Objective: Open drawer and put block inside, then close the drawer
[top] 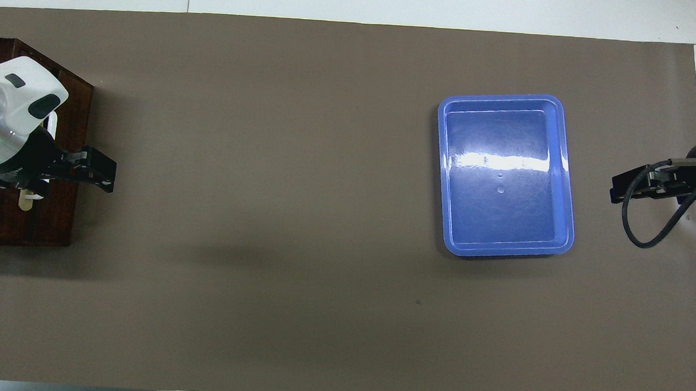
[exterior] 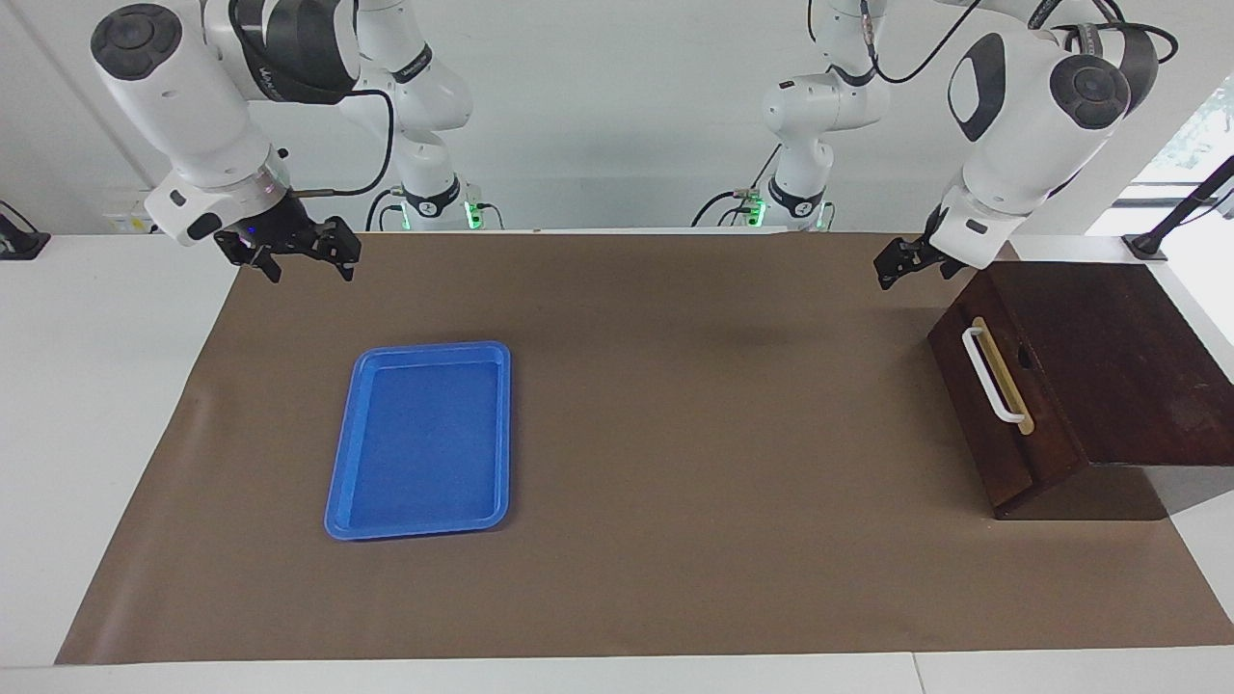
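Over the paper-covered table's (exterior: 675, 578) corner at the right arm's end, near the robots, the right gripper (exterior: 304, 253) hangs with its fingers spread and nothing between them; farther from the robots lies a flat blue tray (exterior: 421, 439) with nothing in it. At the left arm's end stands a dark wooden box (exterior: 1109, 357), its drawer (exterior: 993, 405) pushed shut, white handle (exterior: 993, 376) untouched. The left gripper (exterior: 901, 262) hovers just beside the box, open and empty. No yellow block is visible.
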`<state>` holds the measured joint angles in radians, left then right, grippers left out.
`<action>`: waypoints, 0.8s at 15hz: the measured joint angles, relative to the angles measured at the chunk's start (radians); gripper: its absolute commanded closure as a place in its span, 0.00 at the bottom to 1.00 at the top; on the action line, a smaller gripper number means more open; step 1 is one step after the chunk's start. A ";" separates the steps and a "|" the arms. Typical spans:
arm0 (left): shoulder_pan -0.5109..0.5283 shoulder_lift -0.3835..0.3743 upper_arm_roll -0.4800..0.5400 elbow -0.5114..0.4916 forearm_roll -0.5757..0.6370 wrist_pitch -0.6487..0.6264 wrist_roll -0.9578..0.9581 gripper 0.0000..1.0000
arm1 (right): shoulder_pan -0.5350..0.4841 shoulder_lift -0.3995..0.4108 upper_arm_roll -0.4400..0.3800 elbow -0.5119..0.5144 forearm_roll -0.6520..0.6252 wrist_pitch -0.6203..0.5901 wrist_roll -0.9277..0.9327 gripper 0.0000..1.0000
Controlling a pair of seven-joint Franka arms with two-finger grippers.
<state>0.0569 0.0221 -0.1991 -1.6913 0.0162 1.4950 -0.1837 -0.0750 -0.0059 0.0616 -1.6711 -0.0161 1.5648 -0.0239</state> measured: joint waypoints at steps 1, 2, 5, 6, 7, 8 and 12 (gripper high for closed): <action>-0.003 0.009 0.000 0.014 0.000 -0.006 0.002 0.00 | 0.000 0.000 0.001 0.001 0.000 0.009 0.000 0.00; -0.005 0.016 0.000 0.025 0.000 -0.010 0.003 0.00 | 0.001 0.000 0.003 0.002 0.000 0.011 0.000 0.00; -0.028 0.023 0.027 0.043 -0.001 -0.012 0.006 0.00 | 0.001 0.000 0.005 0.006 0.000 0.013 0.000 0.00; -0.050 0.023 0.052 0.049 -0.001 -0.012 0.008 0.00 | 0.001 0.000 0.005 0.007 0.000 0.014 0.000 0.00; -0.069 0.023 0.072 0.055 -0.001 -0.012 0.009 0.00 | 0.001 0.000 0.006 0.007 0.000 0.014 0.000 0.00; -0.080 0.023 0.083 0.059 -0.002 -0.013 0.010 0.00 | 0.001 0.000 0.006 0.007 0.000 0.014 0.000 0.00; -0.086 0.023 0.085 0.067 -0.002 -0.018 0.010 0.00 | 0.002 0.000 0.009 0.007 0.000 0.014 0.000 0.00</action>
<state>-0.0296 0.0447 -0.1144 -1.6240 0.0147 1.4772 -0.1737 -0.0731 -0.0059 0.0708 -1.6642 -0.0160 1.5784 -0.0239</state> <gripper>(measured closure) 0.000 0.000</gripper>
